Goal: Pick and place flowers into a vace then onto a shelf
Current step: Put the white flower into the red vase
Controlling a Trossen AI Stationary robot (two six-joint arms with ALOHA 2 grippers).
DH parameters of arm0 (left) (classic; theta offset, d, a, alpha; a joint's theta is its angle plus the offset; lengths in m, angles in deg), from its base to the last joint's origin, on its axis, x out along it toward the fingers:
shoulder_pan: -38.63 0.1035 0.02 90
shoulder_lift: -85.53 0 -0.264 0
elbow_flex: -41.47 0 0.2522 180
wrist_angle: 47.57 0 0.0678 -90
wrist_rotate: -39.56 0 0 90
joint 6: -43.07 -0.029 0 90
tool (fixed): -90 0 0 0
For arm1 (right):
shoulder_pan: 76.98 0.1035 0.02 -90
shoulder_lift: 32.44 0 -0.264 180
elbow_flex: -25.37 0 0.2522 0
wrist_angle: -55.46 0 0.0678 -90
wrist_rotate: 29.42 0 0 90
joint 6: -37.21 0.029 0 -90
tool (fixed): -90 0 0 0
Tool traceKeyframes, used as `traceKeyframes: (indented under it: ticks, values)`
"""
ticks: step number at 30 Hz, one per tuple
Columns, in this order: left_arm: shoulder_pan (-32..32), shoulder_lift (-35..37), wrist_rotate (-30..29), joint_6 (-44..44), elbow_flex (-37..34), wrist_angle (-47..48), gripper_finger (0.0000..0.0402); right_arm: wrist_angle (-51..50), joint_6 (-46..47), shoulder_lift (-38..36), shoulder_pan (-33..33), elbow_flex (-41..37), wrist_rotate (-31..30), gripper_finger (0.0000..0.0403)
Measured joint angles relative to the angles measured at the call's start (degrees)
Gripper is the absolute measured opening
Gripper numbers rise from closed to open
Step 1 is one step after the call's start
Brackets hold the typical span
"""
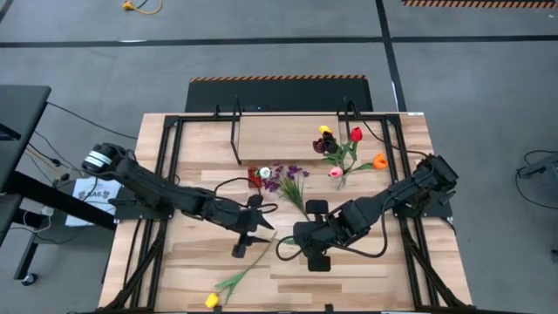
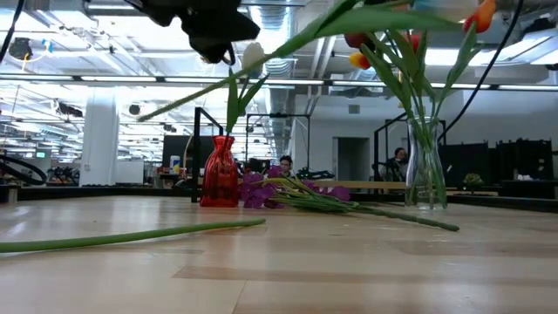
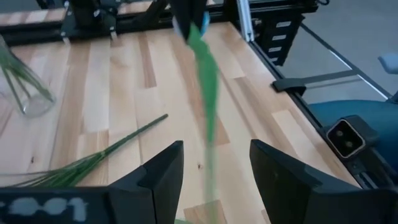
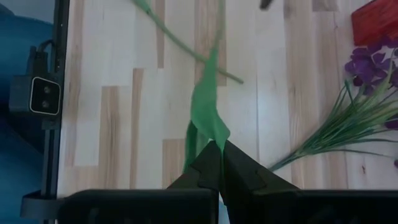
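Note:
My right gripper (image 4: 219, 144) is shut on a long green flower stem with a leaf (image 4: 208, 118), held above the table's middle (image 1: 303, 237). The stem (image 3: 208, 93) runs between the fingers of my open left gripper (image 3: 216, 144), which stand on either side of it without touching (image 1: 260, 234). In the low view the stem (image 2: 288, 44) slants high across the picture. A glass vase (image 1: 338, 180) holding red, orange, yellow and pink tulips stands on the table in front of the shelf (image 1: 279, 139). A yellow tulip (image 1: 212, 299) lies near the front edge. My right gripper pinches the green leaf and stem (image 4: 210, 134) between its two shut fingers. The fingers come from above, slanting down. The stem reaches away from them toward my left gripper and is lifted clear of the table; which end bears the blossom I cannot tell.
A red vase (image 1: 259, 175) stands upright left of a purple sprig (image 1: 288, 179), which lies on the table with its stems (image 3: 93, 158) pointing toward the near side. The yellow tulip's stem (image 2: 131, 235) lies across the front left. Black frame rails border the table (image 1: 166, 174).

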Motion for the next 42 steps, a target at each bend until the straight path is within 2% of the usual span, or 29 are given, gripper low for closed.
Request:
traceKeyframes:
  ticks: [17, 32, 42]
  values:
    - [2.15, -1.05, 4.04, 1.69, 0.94, -1.28, 0.0176, 1.92, -2.93, 0.0, -0.48, 0.0, -1.54, 0.0]
    - [2.2, -1.03, 3.96, 2.15, 0.94, -1.04, 0.0176, 4.24, -6.89, 0.0, -3.42, 0.03, -3.28, 0.0]
    - [2.2, -1.01, 2.43, 2.15, 0.94, 0.23, 0.0176, 4.86, -10.7, 0.01, -3.29, 4.86, -4.6, 0.0]
